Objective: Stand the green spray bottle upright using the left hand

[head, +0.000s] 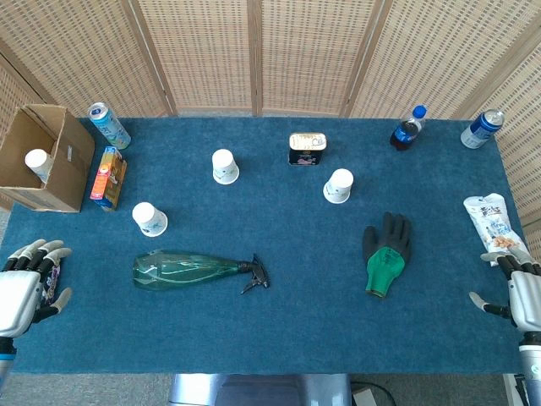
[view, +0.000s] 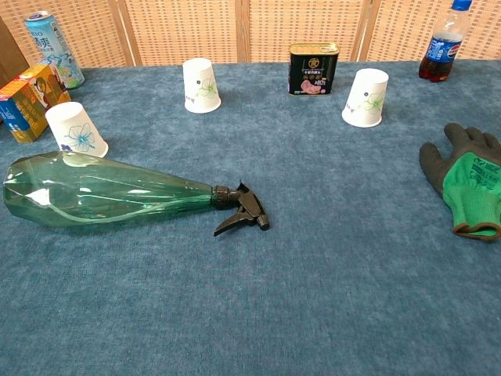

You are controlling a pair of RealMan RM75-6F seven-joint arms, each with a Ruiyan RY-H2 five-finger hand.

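The green spray bottle (head: 190, 271) lies on its side on the blue surface (head: 287, 330), near the left front, with its black nozzle (head: 254, 274) pointing right and a paper cup (head: 150, 219) just behind its wide base. The left robot hand (head: 25, 283) is seen at the left edge, open and holding nothing; the right robot hand (head: 517, 292) is also empty. The body should probably be gripped near its middle, then tipped onto the base without the cup being touched.
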